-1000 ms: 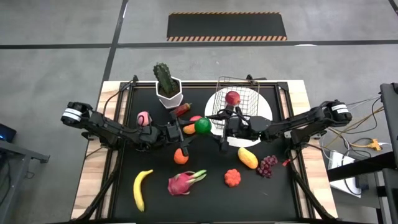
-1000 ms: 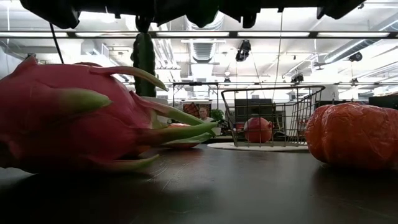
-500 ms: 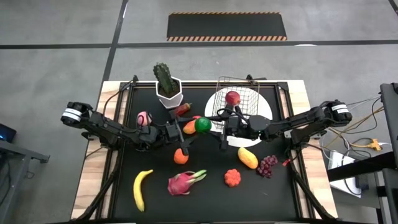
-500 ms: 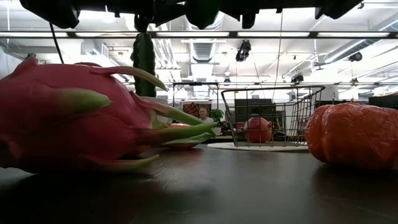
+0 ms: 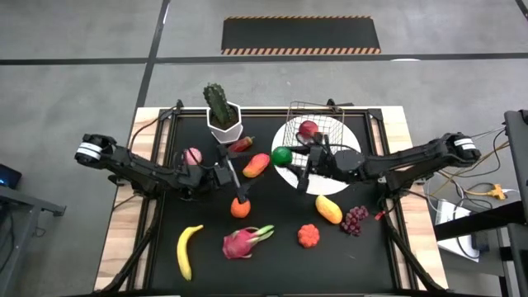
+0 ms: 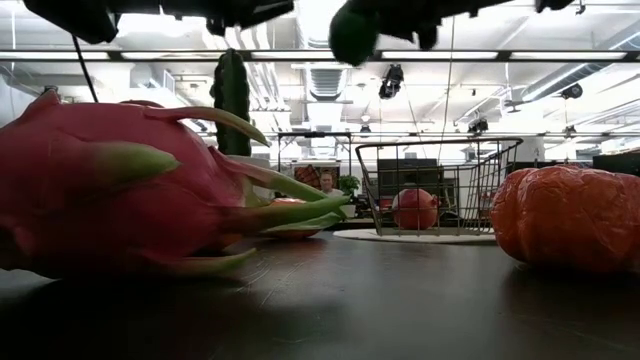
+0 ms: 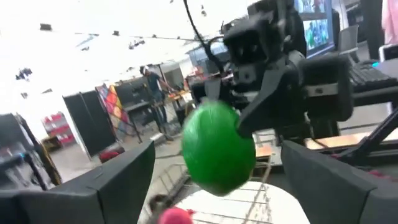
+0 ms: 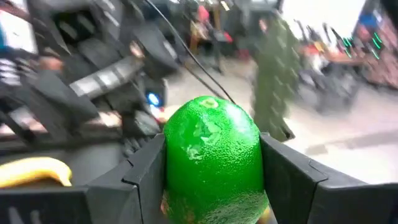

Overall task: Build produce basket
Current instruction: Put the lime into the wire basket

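My right gripper (image 5: 286, 157) is shut on the green lime (image 5: 281, 155), held in the air over the near-left rim of the white plate (image 5: 290, 175). My left gripper (image 5: 233, 177) is open and empty to the left of the lime, pointing at it. The wire basket (image 5: 316, 124) stands on the plate's far side with a red fruit (image 5: 308, 129) in it. On the black mat lie an orange-red mango (image 5: 256, 164), the peach (image 5: 192, 156), the orange (image 5: 240, 207), the banana (image 5: 188, 250), the dragon fruit (image 5: 244, 242), a red-orange pumpkin (image 5: 308, 236), a yellow mango (image 5: 328, 209) and the grapes (image 5: 355, 219). My right gripper pinches the lime between its two fingers, one on each of its opposite sides (image 8: 171, 168). The fingers come level from the table's right side. The lime is lifted clear of the mat and shows high up in the low view (image 6: 352, 30).
A green cactus in a white pot (image 5: 221, 114) stands at the far left of the mat, with a small red vegetable (image 5: 241, 145) next to it. Wooden table edges show left and right of the mat.
The lime has gone with my right gripper toward the table's right and far edge, from the mat's middle to the plate's rim near the basket. My left gripper has drawn back toward the table's left edge and now stands apart from the lime.
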